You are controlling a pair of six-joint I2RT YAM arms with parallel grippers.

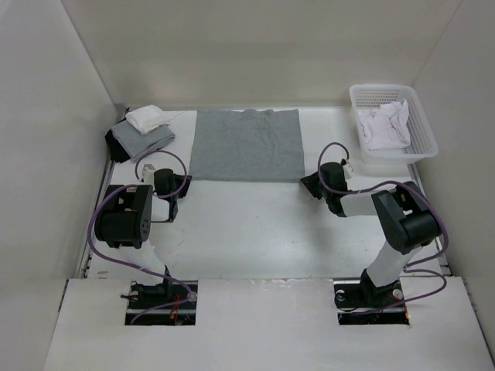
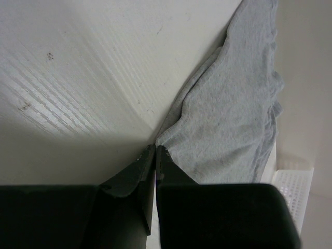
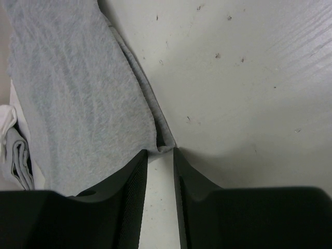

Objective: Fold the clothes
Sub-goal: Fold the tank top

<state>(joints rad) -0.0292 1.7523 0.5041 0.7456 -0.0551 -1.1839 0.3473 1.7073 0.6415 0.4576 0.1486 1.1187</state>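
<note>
The clothes [image 1: 246, 144], a plain grey top, lie flat as a folded rectangle at the back middle of the table. My left gripper [image 1: 184, 182] is at the near left corner. In the left wrist view its jaws [image 2: 155, 147] are pressed together, and the corner of the grey fabric [image 2: 228, 114] runs right into the tips. My right gripper [image 1: 308, 182] is at the near right corner. Its jaws [image 3: 160, 151] stand a narrow gap apart, with the corner of the fabric [image 3: 78, 93] lying between the tips and the table showing between the pads.
A white basket [image 1: 421, 124] holding a white garment [image 1: 384, 125] stands at the back right. A pile of folded grey, black and white pieces [image 1: 143, 131] lies at the back left, just beside the top. White walls enclose the table on three sides.
</note>
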